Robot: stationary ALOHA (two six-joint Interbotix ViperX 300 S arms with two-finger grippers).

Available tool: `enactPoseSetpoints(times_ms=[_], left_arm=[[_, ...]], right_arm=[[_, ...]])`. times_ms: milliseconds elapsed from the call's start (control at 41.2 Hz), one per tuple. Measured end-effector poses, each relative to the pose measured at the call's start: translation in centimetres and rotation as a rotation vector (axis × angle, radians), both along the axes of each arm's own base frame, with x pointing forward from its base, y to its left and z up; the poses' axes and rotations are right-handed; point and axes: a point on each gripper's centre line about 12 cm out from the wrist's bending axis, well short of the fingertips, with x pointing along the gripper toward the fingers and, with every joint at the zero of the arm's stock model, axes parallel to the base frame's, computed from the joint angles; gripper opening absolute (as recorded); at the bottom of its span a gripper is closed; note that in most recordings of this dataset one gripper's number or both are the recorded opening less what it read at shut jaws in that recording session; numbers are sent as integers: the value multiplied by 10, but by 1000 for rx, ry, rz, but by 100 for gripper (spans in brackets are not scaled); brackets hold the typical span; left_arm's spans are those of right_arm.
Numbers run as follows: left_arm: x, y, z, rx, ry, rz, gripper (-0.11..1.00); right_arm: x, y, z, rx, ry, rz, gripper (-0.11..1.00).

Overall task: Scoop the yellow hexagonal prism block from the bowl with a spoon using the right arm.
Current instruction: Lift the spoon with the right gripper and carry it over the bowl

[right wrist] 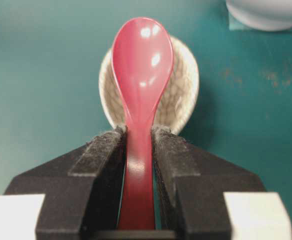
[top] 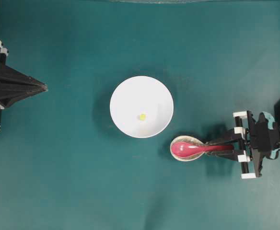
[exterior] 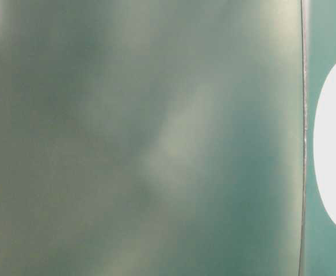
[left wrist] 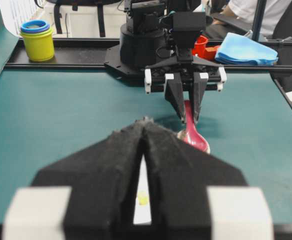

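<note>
Spoon (right wrist: 141, 65) lies in its speckled rest (right wrist: 182, 90), handle pinched by the right gripper (right wrist: 138, 137). Left gripper (top: 44, 87) sits closed, empty, hiding most of the bowl (top: 125, 96); block (top: 142, 116) inside.

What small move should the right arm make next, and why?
Probably lift the spoon straight up. The right gripper is shut on its handle, but the scoop lies in the spoon rest, beside the bowl.

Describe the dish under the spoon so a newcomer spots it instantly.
Start at the large round white bowl mid-table, then look just beyond its rim toward the right gripper. There sits a small speckled, crackle-glazed beige spoon rest, egg-shaped, cradling the glossy red-pink spoon.
</note>
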Motion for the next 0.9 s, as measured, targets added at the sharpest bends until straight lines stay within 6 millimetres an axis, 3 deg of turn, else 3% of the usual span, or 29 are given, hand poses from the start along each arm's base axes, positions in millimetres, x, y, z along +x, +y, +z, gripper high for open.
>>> enactPoseSetpoints(times_ms=[485, 897], left_arm=[[0, 0, -1, -3, 11, 2, 3], [0, 0, -1, -2, 11, 2, 3]], right_arm=[[6, -10, 45, 8, -22, 3, 24], [36, -53, 109, -50, 57, -37, 24]])
